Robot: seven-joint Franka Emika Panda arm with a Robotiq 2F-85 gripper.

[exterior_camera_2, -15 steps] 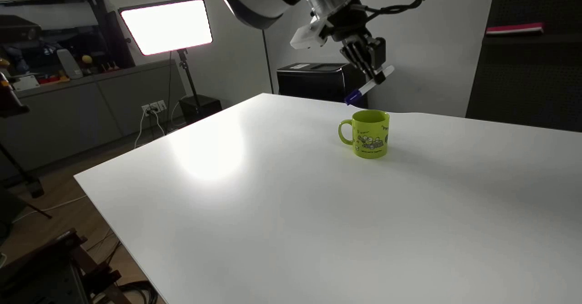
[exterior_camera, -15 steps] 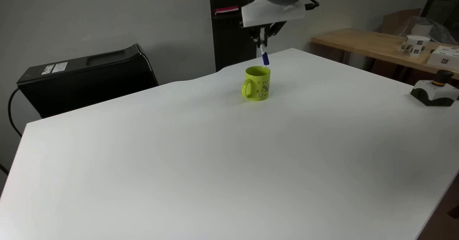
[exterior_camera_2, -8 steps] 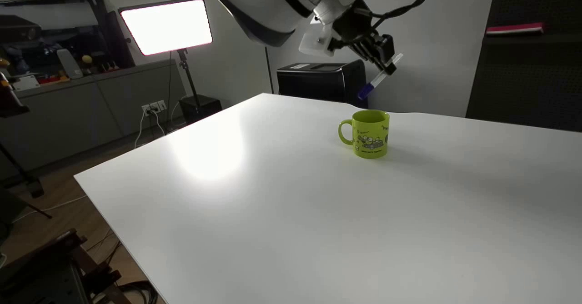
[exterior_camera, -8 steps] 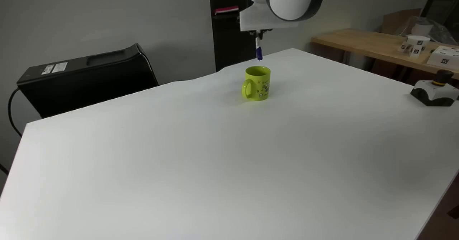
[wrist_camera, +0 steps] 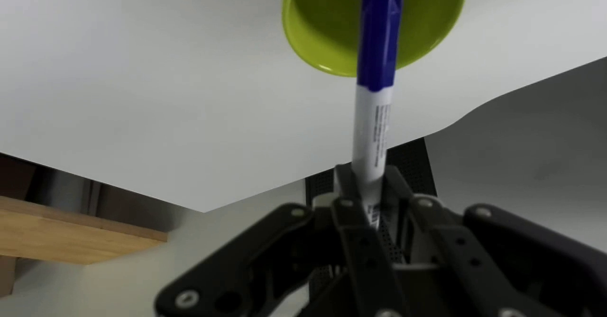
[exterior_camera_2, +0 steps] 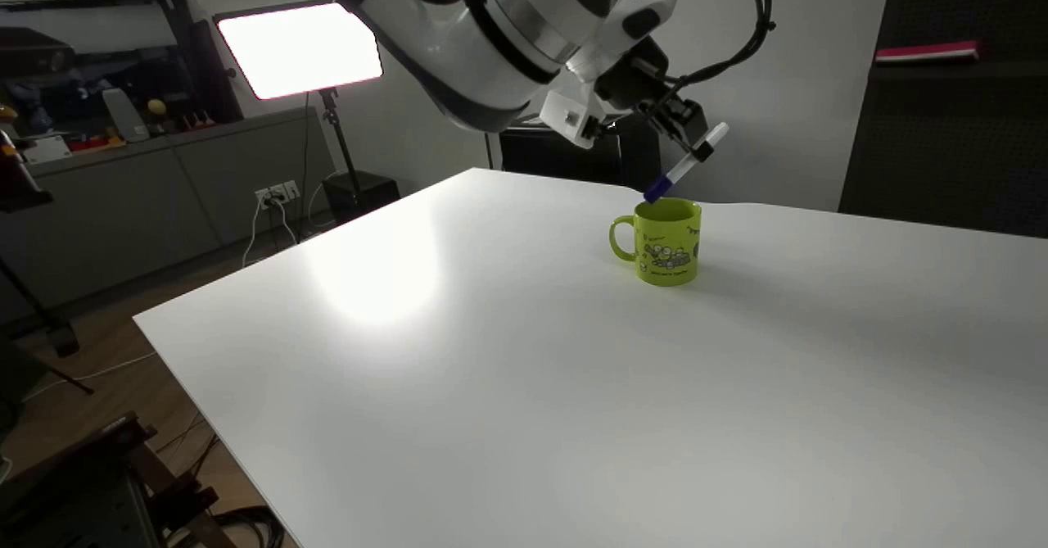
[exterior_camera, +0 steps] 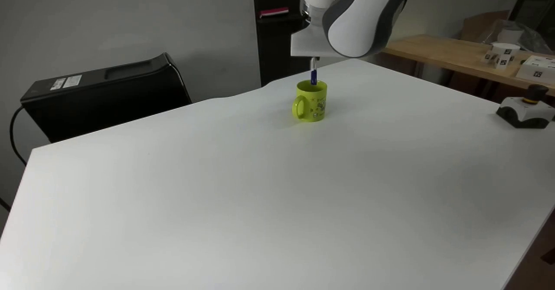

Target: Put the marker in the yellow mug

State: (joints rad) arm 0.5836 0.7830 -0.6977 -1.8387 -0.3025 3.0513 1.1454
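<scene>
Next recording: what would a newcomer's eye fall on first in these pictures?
Probably the yellow mug, vivid against the white table in both exterior views. Next comes the marker, held slanting by the gripper, its blue cap downward and overlapping the mug's mouth in the wrist view. In an exterior view, the glaring light panel at upper left also grabs attention.

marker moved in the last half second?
Yes, down: in both exterior views the marker has come down toward the yellow mug, which has stayed put.
</scene>
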